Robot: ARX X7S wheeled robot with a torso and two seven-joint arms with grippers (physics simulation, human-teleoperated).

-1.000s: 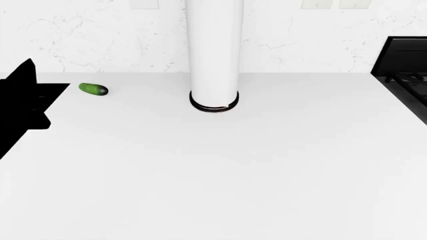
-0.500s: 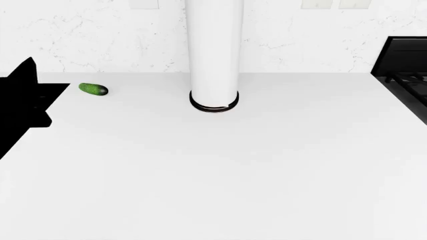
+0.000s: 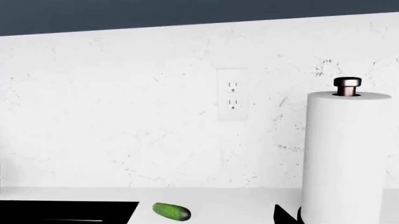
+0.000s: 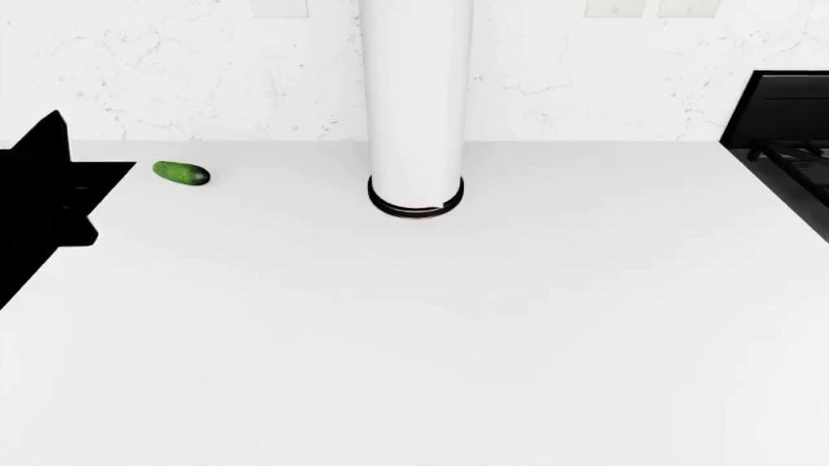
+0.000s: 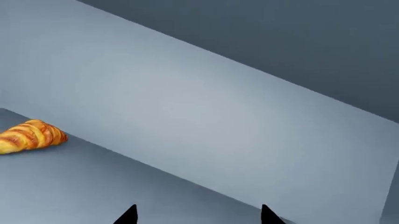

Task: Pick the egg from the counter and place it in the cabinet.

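The egg shows in no view. The white counter (image 4: 428, 330) fills the head view and my left gripper shows at its left edge. My right gripper (image 5: 196, 217) is inside the grey cabinet (image 5: 218, 116), just above its shelf. Its two black fingertips (image 5: 128, 215) stand wide apart with nothing between them. Of my left gripper (image 3: 203, 219), only one black fingertip (image 3: 279, 215) shows in its wrist view, far off to one side, so the jaws stand open. It is low over the counter (image 3: 237, 200) and faces the backsplash, with nothing held.
A small green cucumber (image 4: 182, 174) lies at the counter's back left, also in the left wrist view (image 3: 171, 211). A tall paper towel roll (image 4: 414, 107) stands mid-back. A black shape (image 4: 46, 214) is at the left, a black stove (image 4: 790, 126) at the right. A croissant (image 5: 31, 135) lies in the cabinet.
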